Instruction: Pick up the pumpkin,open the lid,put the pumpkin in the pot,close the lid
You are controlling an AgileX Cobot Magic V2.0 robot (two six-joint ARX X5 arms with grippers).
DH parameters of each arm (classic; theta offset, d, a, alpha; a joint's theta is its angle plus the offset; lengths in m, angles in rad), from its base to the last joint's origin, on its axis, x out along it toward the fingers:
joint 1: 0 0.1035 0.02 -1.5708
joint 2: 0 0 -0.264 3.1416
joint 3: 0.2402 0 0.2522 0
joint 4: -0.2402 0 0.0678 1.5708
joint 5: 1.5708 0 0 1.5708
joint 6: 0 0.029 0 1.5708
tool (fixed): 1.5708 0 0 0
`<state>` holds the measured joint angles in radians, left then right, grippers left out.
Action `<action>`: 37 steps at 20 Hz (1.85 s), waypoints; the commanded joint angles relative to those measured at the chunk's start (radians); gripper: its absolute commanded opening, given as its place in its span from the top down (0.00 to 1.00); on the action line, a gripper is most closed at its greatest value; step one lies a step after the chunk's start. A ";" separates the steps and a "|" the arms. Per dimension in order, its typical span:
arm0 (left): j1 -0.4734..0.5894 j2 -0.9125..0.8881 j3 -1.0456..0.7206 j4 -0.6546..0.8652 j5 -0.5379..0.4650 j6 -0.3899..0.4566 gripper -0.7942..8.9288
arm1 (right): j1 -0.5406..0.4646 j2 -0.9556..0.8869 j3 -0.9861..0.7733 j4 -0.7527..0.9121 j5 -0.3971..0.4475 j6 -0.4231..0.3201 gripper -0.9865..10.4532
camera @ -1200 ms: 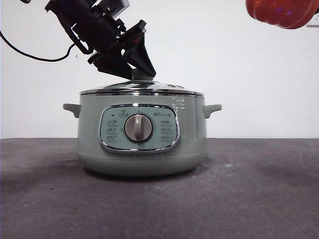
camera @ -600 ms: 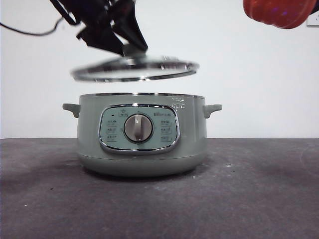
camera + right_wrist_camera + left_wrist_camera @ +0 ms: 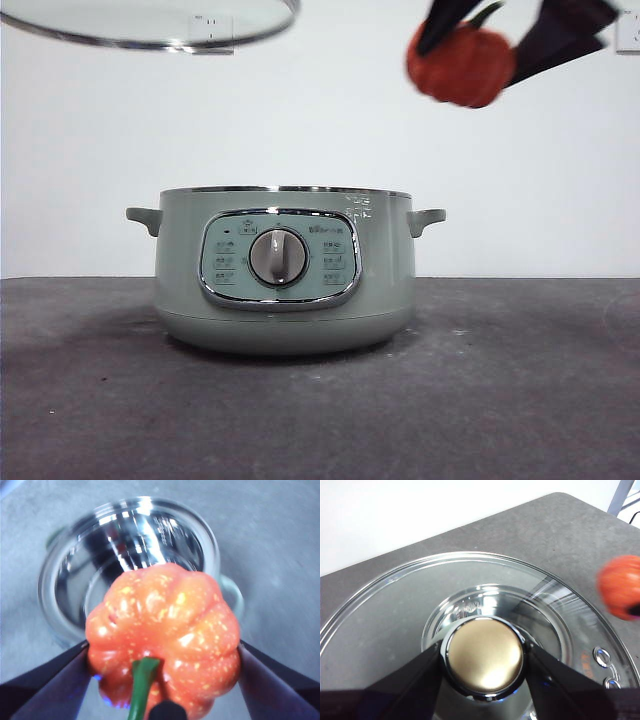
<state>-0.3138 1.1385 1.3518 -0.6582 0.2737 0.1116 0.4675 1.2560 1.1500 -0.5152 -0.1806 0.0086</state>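
The pale green pot [image 3: 285, 270] stands open on the dark table, its shiny inside [image 3: 130, 545] showing in the right wrist view. My left gripper [image 3: 484, 667] is shut on the lid's knob [image 3: 485, 652]. It holds the glass lid [image 3: 150, 25] high at the top left of the front view, tilted, well clear of the pot. My right gripper [image 3: 510, 35] is shut on the orange pumpkin [image 3: 462, 65], which hangs in the air above the pot's right handle [image 3: 425, 218]. In the right wrist view the pumpkin [image 3: 165, 635] fills the space between the jaws, green stem [image 3: 142, 682] toward the camera.
The pot has a chrome-framed front panel with a central dial [image 3: 278, 257]. The dark grey table [image 3: 500, 380] runs in front of a white wall. A wall socket [image 3: 628, 38] sits at the top right edge.
The lid has risen off the pot and moved up and to the left. The pumpkin has come down and leftward, toward the open pot.
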 commanded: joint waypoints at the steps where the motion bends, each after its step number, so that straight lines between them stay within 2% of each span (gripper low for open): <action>1: 0.013 -0.068 0.005 -0.012 -0.013 -0.002 0.93 | 0.030 0.125 0.109 0.021 -0.003 -0.004 0.92; 7: 0.014 -0.187 0.005 -0.122 -0.015 -0.002 0.93 | 0.086 0.481 0.399 0.017 -0.001 -0.037 0.92; 12: 0.014 -0.224 0.005 -0.156 -0.014 -0.003 0.93 | 0.123 0.687 0.535 0.020 0.008 -0.089 0.92; 16: 0.014 -0.234 0.005 -0.180 -0.012 -0.003 0.93 | 0.150 0.772 0.539 0.023 0.059 -0.141 0.92; 20: 0.014 -0.234 0.005 -0.184 -0.010 -0.003 0.93 | 0.166 0.811 0.539 0.005 0.063 -0.142 0.92; 26: 0.014 -0.233 0.005 -0.191 -0.008 -0.003 0.93 | 0.177 0.826 0.539 -0.079 0.083 -0.186 0.92; 27: 0.014 -0.233 0.005 -0.196 -0.007 -0.003 0.93 | 0.177 0.826 0.539 -0.080 0.082 -0.185 0.87; 28: 0.014 -0.233 0.005 -0.201 -0.007 -0.003 0.93 | 0.177 0.826 0.539 -0.085 0.082 -0.185 0.71; 29: 0.014 -0.233 0.005 -0.204 -0.006 -0.003 0.93 | 0.177 0.826 0.539 -0.093 0.082 -0.182 0.46; 30: 0.014 -0.233 0.005 -0.204 -0.006 -0.003 0.93 | 0.177 0.826 0.539 -0.095 0.082 -0.181 0.36; 34: 0.014 -0.233 0.005 -0.202 -0.006 -0.002 0.93 | 0.176 0.813 0.540 -0.089 0.083 -0.166 0.36; 37: 0.014 -0.232 0.005 -0.198 -0.006 -0.002 0.93 | 0.175 0.735 0.540 -0.089 0.085 -0.149 0.36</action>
<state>-0.3023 0.9188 1.3518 -0.9047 0.2565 0.1116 0.6411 2.0090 1.6901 -0.6136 -0.0948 -0.1493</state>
